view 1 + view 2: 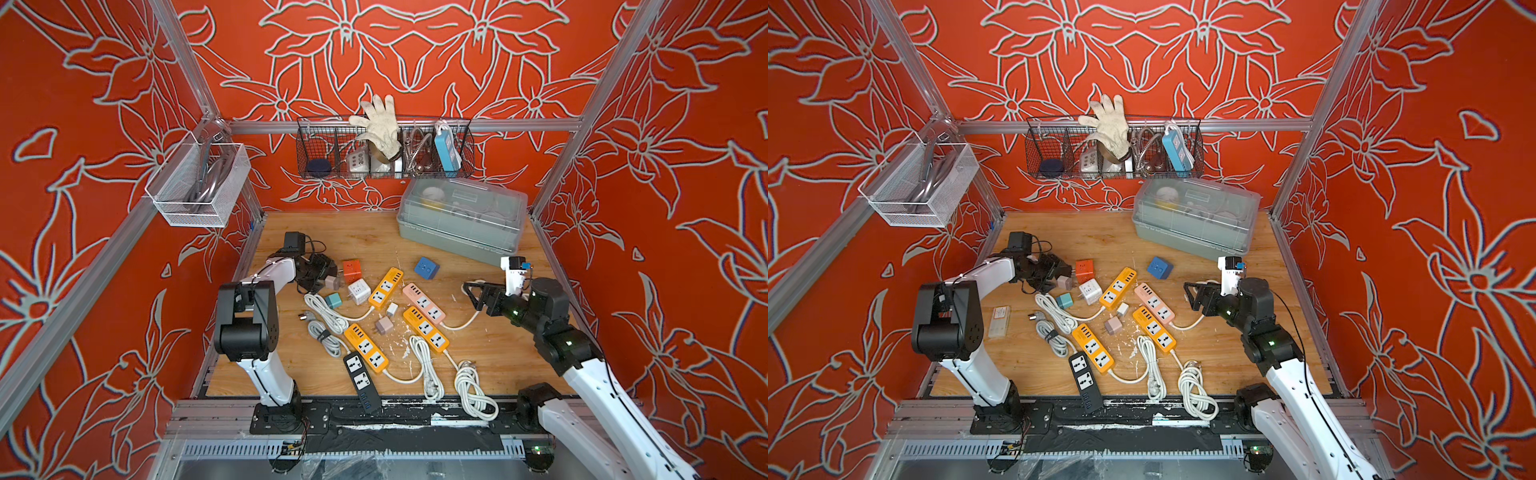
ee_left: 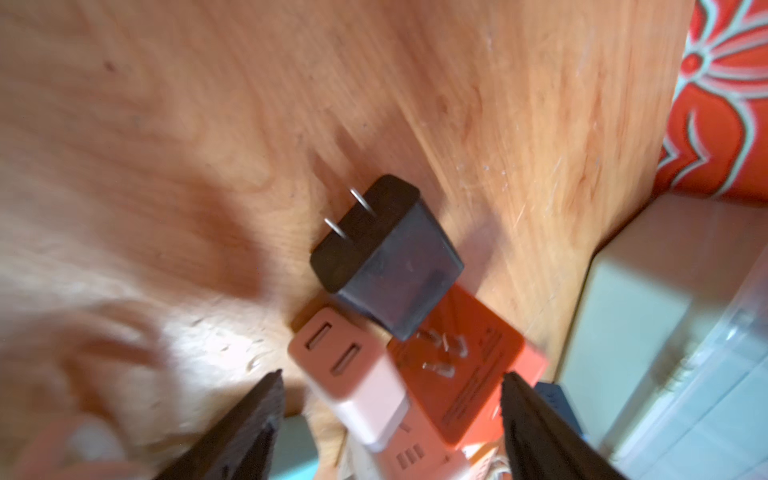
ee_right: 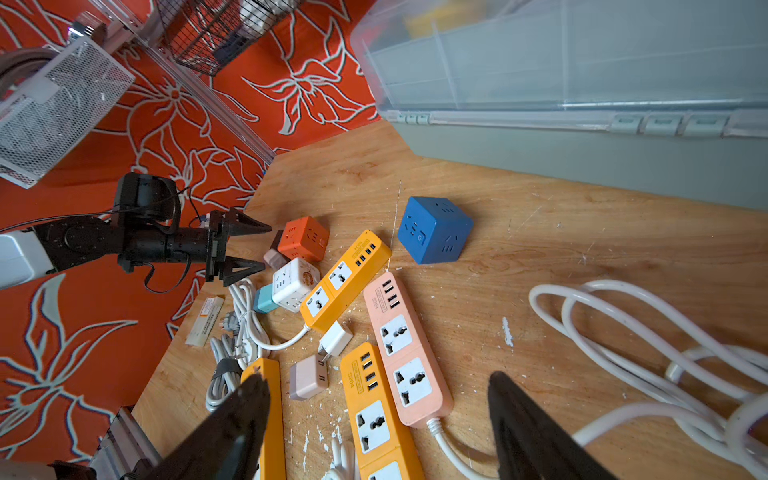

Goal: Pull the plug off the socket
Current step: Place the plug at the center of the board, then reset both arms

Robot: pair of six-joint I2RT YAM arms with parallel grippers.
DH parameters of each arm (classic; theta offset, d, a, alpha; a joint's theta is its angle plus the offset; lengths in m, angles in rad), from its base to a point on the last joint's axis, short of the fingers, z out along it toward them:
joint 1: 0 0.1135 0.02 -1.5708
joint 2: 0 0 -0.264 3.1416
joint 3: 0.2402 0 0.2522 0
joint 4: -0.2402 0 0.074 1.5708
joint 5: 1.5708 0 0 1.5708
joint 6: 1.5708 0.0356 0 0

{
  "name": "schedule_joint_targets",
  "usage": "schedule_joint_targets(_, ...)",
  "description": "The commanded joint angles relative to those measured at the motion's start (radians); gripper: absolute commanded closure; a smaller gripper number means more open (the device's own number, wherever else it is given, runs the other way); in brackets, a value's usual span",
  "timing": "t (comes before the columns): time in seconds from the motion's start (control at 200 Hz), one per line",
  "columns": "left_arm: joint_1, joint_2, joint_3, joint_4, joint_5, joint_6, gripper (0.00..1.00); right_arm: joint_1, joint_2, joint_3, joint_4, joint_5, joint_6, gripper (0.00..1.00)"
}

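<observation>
An orange cube socket stands on the wooden table at the left rear. A dark plug lies loose against it, out of the socket, its two metal prongs bare and pointing away. A pink adapter sits beside the cube. My left gripper is open just short of the cube and holds nothing. My right gripper hangs open and empty above the table's right side, to the right of the power strips.
Yellow strips, a pink strip and a black strip lie mid-table with coiled white cables. A white cube and a blue cube sit nearby. A lidded bin stands at the back right.
</observation>
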Motion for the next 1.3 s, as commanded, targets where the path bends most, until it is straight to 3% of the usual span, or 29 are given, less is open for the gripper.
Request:
schedule_joint_targets(0.0,0.002,-0.142,-0.002,-0.108,-0.069,0.106,0.02,-0.008,-0.054,0.001,-0.019,0.003,-0.047,0.08)
schedule_joint_targets(0.07,-0.002,-0.238,-0.047,-0.134,-0.104,0.154,0.02,-0.007,-0.096,-0.011,-0.019,0.013,-0.054,0.00)
schedule_joint_targets(0.26,-0.113,-0.511,-0.220,-0.114,-0.174,0.224,0.01,-0.006,-0.178,-0.051,-0.032,0.103,-0.061,0.00)
schedule_joint_targets(0.47,-0.339,-0.661,-0.267,-0.136,-0.286,0.385,0.01,-0.006,-0.144,-0.048,-0.105,0.384,0.026,0.00)
schedule_joint_targets(0.691,-0.488,-0.779,-0.311,-0.089,-0.464,0.588,0.01,-0.008,-0.014,-0.025,-0.115,0.642,-0.113,0.00)
schedule_joint_targets(0.926,-0.491,-0.948,-0.502,0.028,-0.748,0.763,0.01,-0.052,0.161,-0.123,0.167,0.770,-0.372,0.00)
schedule_joint_targets(1.056,-0.482,-1.033,-0.643,0.161,-0.884,0.776,0.02,-0.144,0.331,-0.221,0.460,0.662,-0.419,0.00)
schedule_joint_targets(1.156,-0.434,-1.087,-0.766,0.322,-0.882,0.789,0.02,-0.191,0.533,-0.279,0.778,0.579,-0.435,0.00)
schedule_joint_targets(1.201,-0.399,-1.104,-0.816,0.399,-0.852,0.812,0.02,-0.194,0.577,-0.207,0.688,0.518,-0.518,0.00)
schedule_joint_targets(1.241,-0.363,-1.109,-0.863,0.475,-0.818,0.829,0.02,-0.190,0.616,-0.262,0.872,0.471,-0.605,0.00)
schedule_joint_targets(1.296,-0.295,-1.095,-0.910,0.569,-0.732,0.839,0.02,-0.234,0.706,-0.332,1.046,0.467,-0.551,0.00)
